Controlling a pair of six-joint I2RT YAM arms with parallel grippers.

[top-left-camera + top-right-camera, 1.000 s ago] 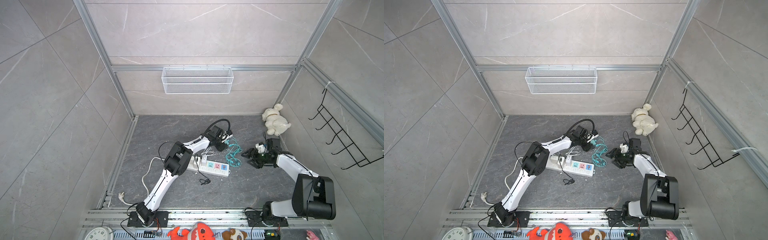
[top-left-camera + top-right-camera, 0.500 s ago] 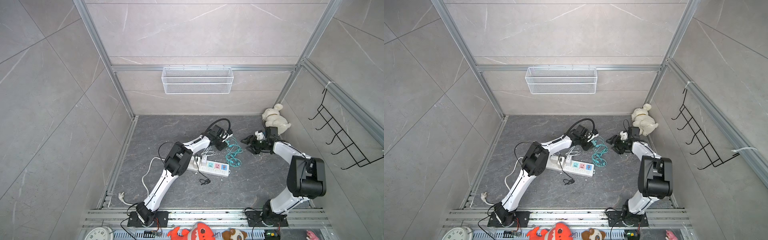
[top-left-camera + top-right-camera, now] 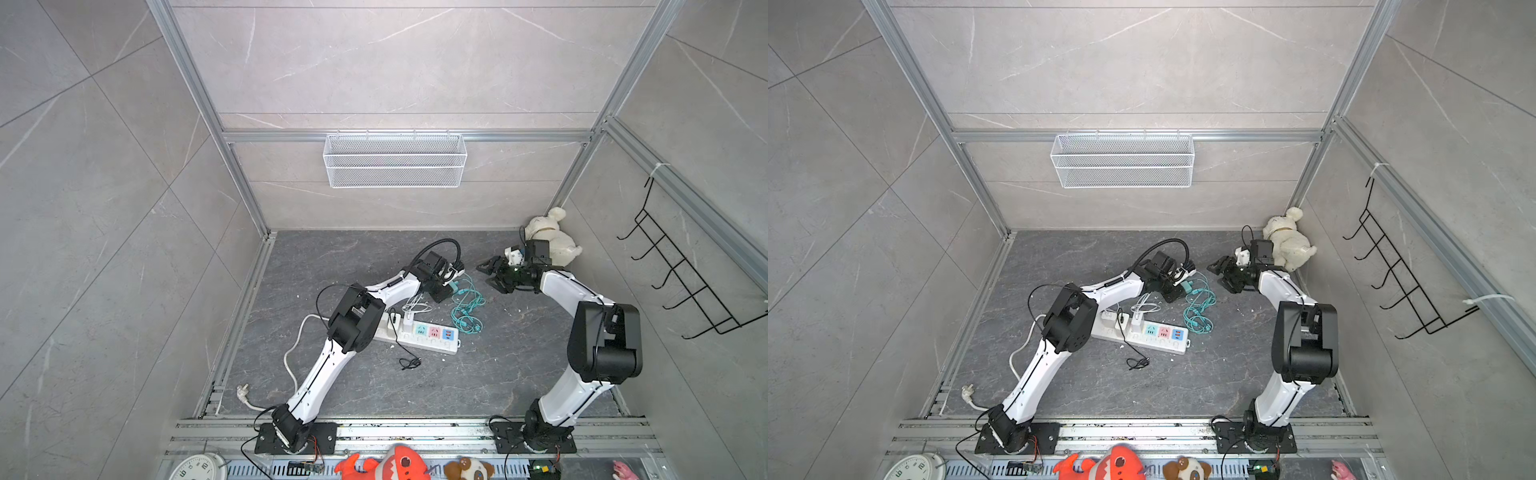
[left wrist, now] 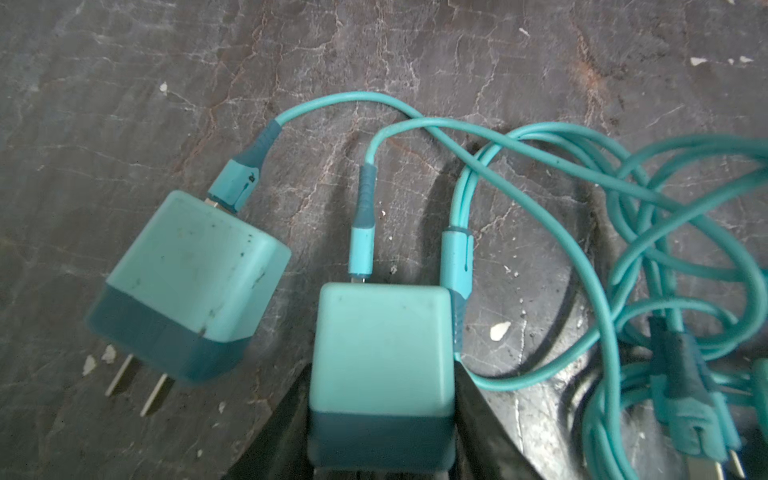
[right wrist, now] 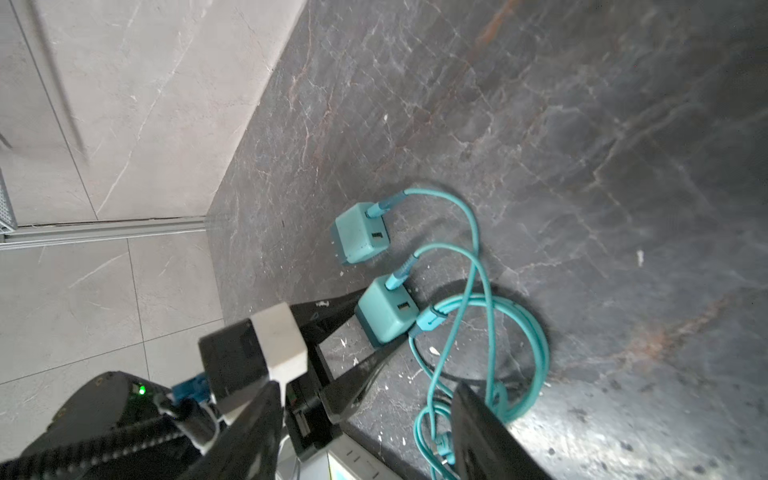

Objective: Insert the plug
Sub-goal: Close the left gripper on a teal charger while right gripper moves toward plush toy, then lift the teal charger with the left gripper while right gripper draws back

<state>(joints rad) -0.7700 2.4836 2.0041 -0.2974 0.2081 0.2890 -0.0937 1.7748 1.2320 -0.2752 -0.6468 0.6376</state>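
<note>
Two teal cube charger plugs lie on the dark floor behind the white power strip point(image 3: 432, 343) point(image 3: 1158, 344). My left gripper point(image 4: 382, 370) point(image 5: 384, 316) point(image 3: 451, 289) point(image 3: 1179, 289) is shut on the nearer plug point(image 4: 380, 332) point(image 5: 388, 320), with a black finger pressed on each side. The other plug point(image 4: 187, 282) point(image 5: 359, 239) lies loose beside it, prongs showing. My right gripper point(image 5: 368, 386) point(image 3: 488, 277) point(image 3: 1219, 276) hangs open to the right of them, holding nothing.
Coiled teal cable point(image 3: 467, 307) point(image 4: 623, 249) trails from the plugs. White chargers point(image 3: 409, 320) occupy the strip's left sockets, and a thin black cable point(image 3: 409, 361) lies in front. A white plush dog point(image 3: 548, 239) sits in the back right corner, right behind the right arm.
The right gripper has moved toward the back wall and its arm has swung upright. The left gripper stays at the teal plugs, its jaws drawn in on one.
</note>
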